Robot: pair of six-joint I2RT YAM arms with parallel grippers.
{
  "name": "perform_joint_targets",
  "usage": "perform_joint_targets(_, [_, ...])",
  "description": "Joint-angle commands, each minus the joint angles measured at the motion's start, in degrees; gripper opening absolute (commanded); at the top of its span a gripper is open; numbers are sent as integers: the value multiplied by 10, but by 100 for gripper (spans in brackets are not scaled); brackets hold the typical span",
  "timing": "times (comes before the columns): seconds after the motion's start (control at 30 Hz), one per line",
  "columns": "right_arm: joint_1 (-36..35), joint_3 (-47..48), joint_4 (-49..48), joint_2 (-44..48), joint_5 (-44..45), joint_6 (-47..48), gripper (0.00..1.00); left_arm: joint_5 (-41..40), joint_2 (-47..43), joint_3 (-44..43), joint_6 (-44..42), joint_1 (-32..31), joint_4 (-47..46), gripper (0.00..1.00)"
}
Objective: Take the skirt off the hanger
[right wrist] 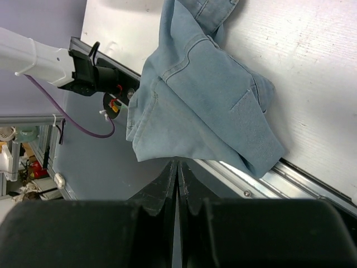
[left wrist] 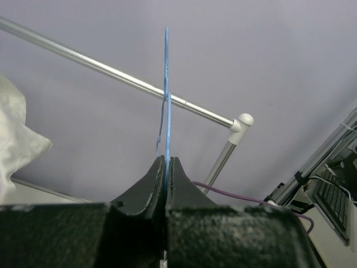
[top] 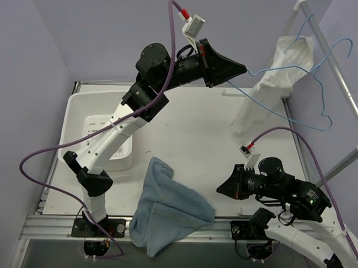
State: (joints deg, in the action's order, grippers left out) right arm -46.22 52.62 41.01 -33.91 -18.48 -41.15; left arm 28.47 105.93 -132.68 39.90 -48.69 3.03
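- Your denim skirt (top: 167,207) is lying crumpled at the white table's (top: 191,128) near edge, free of the blue wire hanger (left wrist: 166,84).
- Your left gripper (left wrist: 167,159) is clamping that hanger, probably hanging it on the rail.
- Your right gripper (right wrist: 177,163) is hovering beside the skirt, pressed together and empty.
- A white garment (top: 269,90) is hanging from the rail (left wrist: 111,73).

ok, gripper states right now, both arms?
Left gripper: shut on the blue hanger.
Right gripper: shut, holding nothing.
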Motion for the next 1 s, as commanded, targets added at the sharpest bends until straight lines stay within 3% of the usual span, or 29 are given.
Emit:
perform_joint_targets(0.0, [-3,-7,-2,17,6,-3,0,19,33,-55,28,-15,-57,2])
perform_joint_targets(0.27, [-3,-8,6,39,23,-17,0,28,105,-150,15,-43,23,2])
perform_joint_targets(0.53, [-3,-13,15,53,40,-24,0,18,24,-27,-30,-42,53,2])
perform_joint_targets(0.63, [-2,-17,11,53,38,-27,0,23,18,-19,-32,-40,76,2])
perform_joint_targets(0.73, [-2,-16,10,46,44,-27,0,44,20,-19,-23,-39,90,17])
perform_joint_targets(0.83, [-2,-10,12,38,52,-25,0,48,9,-13,-30,-40,117,48])
perform_joint_targets(0.97, [-2,-5,13,27,56,-22,6,3,-54,41,-71,-34,145,64])
